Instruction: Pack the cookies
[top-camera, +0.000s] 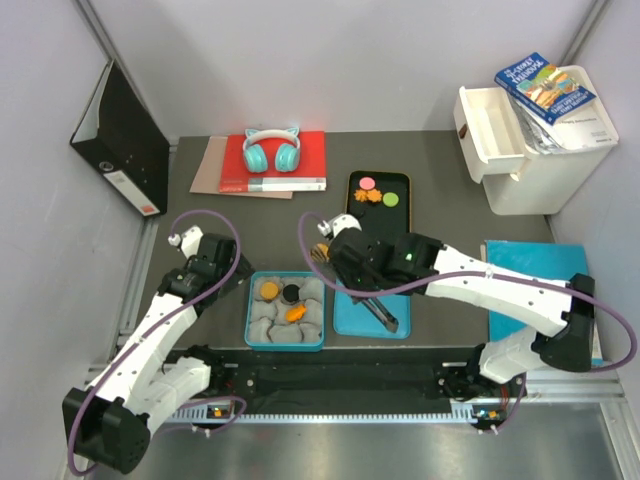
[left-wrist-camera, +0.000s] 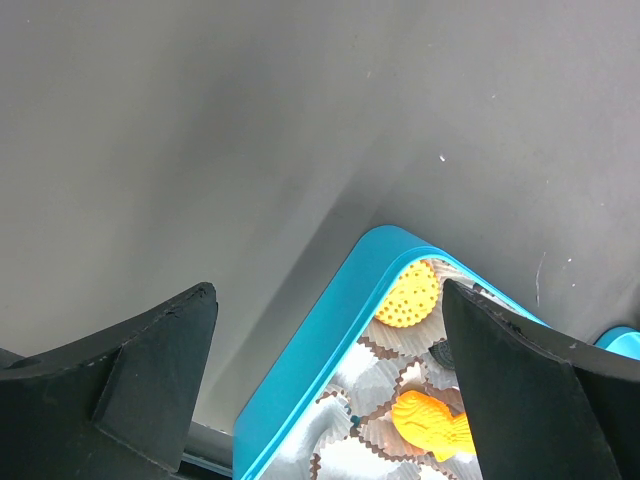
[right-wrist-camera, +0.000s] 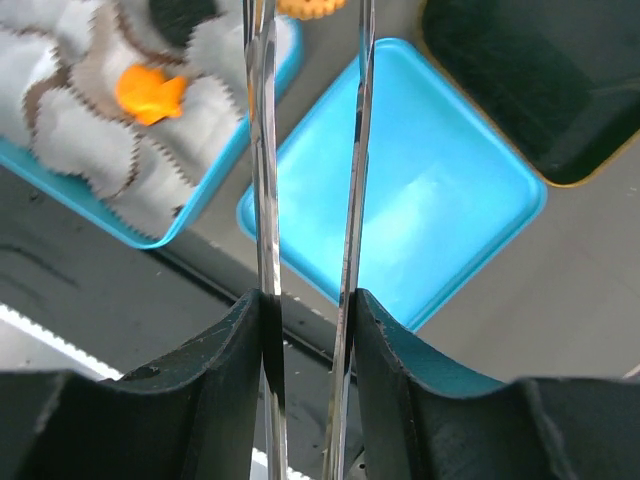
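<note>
The cookies (top-camera: 269, 290), small coin-sized pieces, number eight in view. Three sit in white crinkled paper cups (top-camera: 265, 322) inside the open turquoise rectangular box (top-camera: 284, 346): a round dotted orange disc (left-wrist-camera: 408, 297), a black disc (top-camera: 291, 292) and an irregular orange piece (left-wrist-camera: 430, 420).

Four more lie close together on the black gold-rimmed tray (top-camera: 380, 212) farther back: one pink (top-camera: 368, 183), one green (top-camera: 390, 199) and two orange. The eighth, an orange piece (right-wrist-camera: 310, 5), shows between the far ends of a pair of long metal tongs (right-wrist-camera: 262, 200). The top edge of the right wrist view cuts it off, so its shape is hard to make out.

The right end effector (right-wrist-camera: 308, 305) is clenched on those tongs, above a shallow turquoise lid (top-camera: 355, 318) just right of the box and well short of the tray. The left end effector (left-wrist-camera: 328, 300) is spread wide and holds nothing. It hangs over the dark table (top-camera: 450, 215) just beside the box's far-left corner, and one of its fingers hides most of the black disc in the left wrist view.

At the back lie one pair of turquoise cat-ear headphones (top-camera: 271, 152) on a red book (top-camera: 310, 160). One black binder (top-camera: 125, 140) leans at the left wall.
</note>
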